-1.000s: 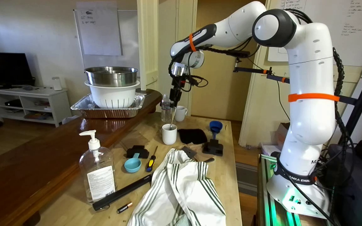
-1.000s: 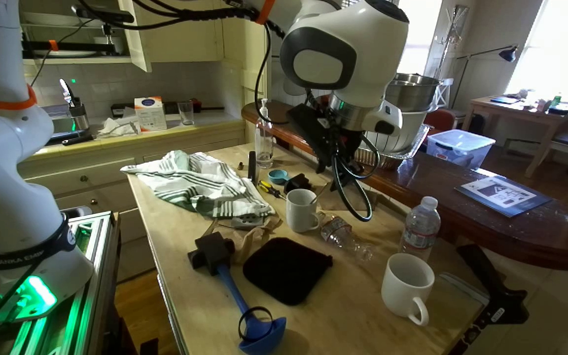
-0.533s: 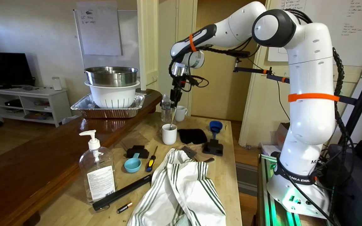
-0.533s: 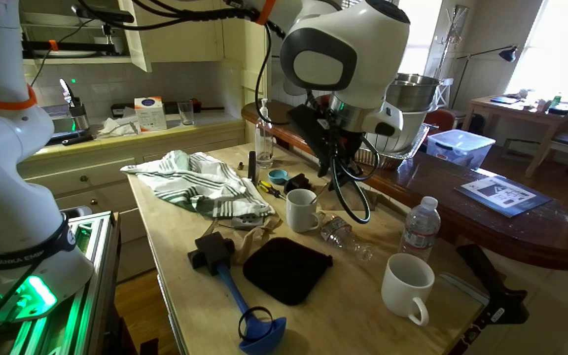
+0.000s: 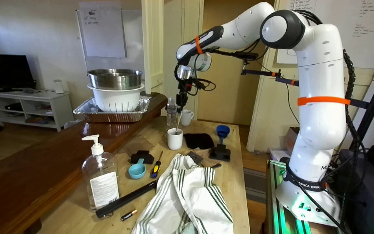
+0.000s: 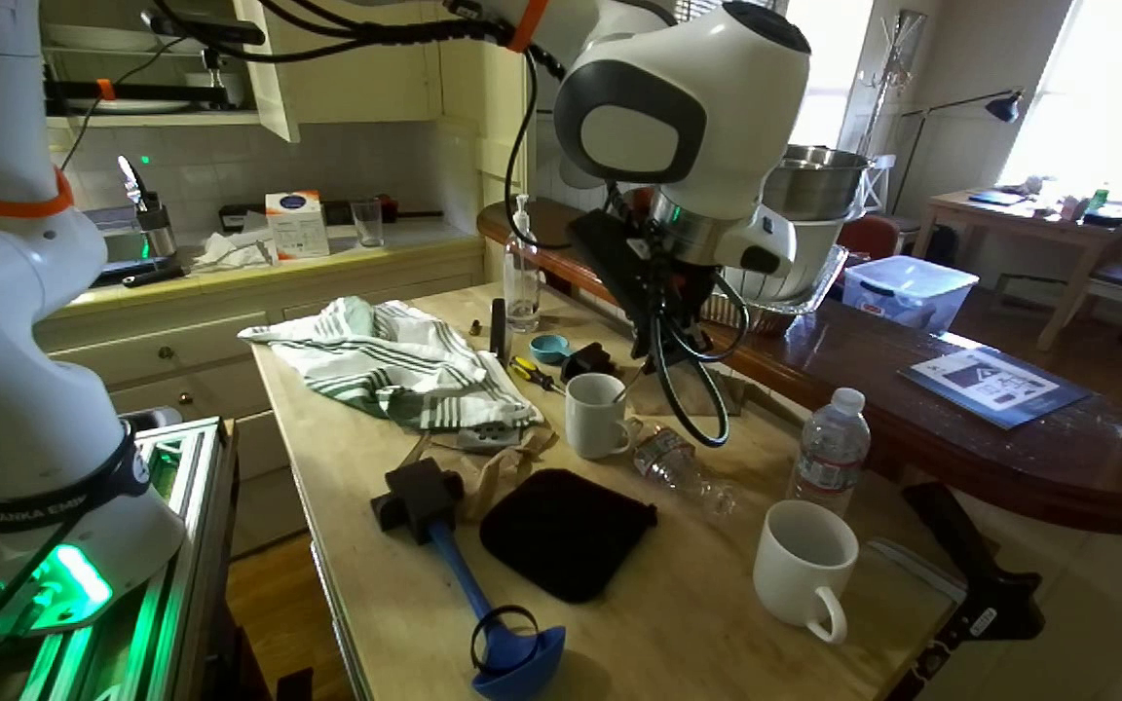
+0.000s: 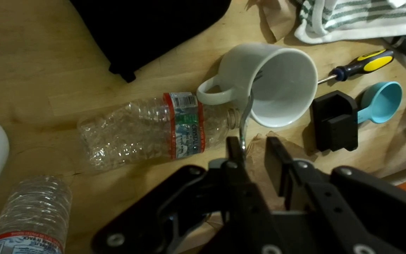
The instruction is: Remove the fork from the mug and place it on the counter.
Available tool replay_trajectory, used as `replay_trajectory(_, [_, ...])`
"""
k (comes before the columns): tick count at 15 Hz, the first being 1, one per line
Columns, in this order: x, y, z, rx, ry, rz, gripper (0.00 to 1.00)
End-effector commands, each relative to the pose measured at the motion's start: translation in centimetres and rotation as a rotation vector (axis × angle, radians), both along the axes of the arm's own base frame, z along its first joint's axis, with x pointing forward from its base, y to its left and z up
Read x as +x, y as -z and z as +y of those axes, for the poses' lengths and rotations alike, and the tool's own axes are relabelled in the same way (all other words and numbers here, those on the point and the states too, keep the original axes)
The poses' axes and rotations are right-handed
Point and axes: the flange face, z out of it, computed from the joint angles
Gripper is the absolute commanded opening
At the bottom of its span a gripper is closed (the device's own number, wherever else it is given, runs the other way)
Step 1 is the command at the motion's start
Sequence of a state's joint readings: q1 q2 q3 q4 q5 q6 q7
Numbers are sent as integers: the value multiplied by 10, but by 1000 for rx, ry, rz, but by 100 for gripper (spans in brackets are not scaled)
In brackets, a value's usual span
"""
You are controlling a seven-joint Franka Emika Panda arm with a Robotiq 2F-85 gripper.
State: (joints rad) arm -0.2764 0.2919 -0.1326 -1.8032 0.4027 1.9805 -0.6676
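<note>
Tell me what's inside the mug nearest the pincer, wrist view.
A fork. Its tines show inside the mug, and its handle leans out over the rim toward the open pincer. The stretch between is covered by the mug's side.

The fork [image 7: 245,115] seems shiny metal, the mug [image 7: 283,86] glossy, the counter [image 7: 41,70] smooth wood.

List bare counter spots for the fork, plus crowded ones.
Bare counter: between black cloth, blue scoop and spare mug; also a strip along the robot-side edge, by towel and black block. Crowded: around the mug holding the fork, by lying bottle, screwdriver and teal scoop.
</note>
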Motion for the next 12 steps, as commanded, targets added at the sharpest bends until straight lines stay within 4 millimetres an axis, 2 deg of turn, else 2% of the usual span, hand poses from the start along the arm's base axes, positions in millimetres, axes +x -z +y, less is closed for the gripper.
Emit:
replay_trajectory(1, [5, 0, 3, 23, 14, -9, 22])
replay_trajectory(4, [6, -1, 6, 26, 9, -12, 16])
replay_trajectory(5, [6, -1, 6, 27, 8, -12, 8])
replay_trajectory(7, [6, -2, 6, 27, 8, -14, 7])
replay_trajectory(8, [6, -2, 6, 27, 7, -15, 0])
replay_trajectory(12, [4, -5, 8, 27, -2, -12, 1])
